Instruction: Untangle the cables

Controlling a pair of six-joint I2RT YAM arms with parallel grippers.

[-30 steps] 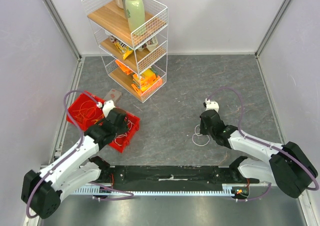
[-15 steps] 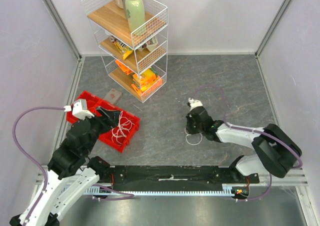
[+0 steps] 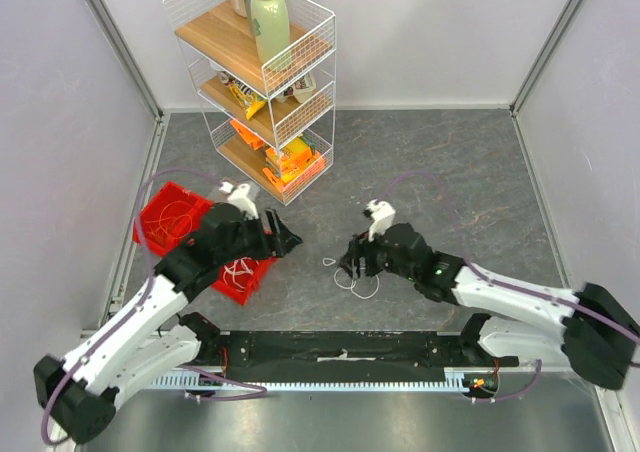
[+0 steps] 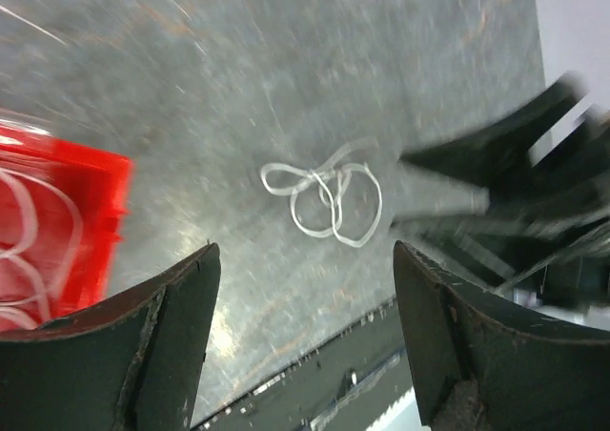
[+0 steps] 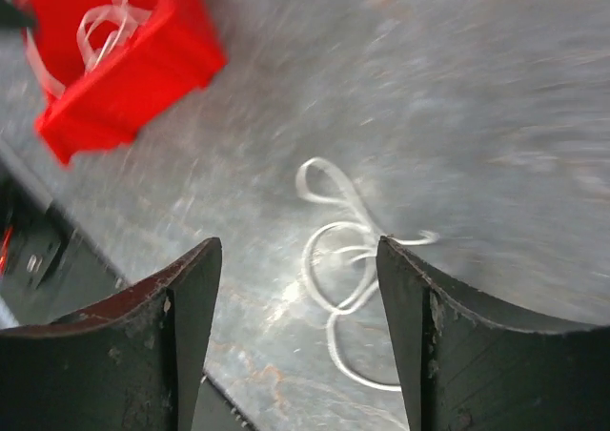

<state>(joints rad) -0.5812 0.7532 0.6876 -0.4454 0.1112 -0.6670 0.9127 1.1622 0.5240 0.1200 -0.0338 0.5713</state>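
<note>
Judging by cables (image 5: 97, 23) in the red bin (image 5: 133, 83), you're nearly done: one looped white cable (image 4: 316, 176) lies between your left gripper (image 4: 303, 259) and right gripper (image 5: 297, 250), both apart, empty.

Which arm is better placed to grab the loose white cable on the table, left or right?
Probably right. The right end effector, open, hovers beside the white cable, mid-frame in its wrist view. The left end effector, also open, sits farther off by the red bin.
</note>
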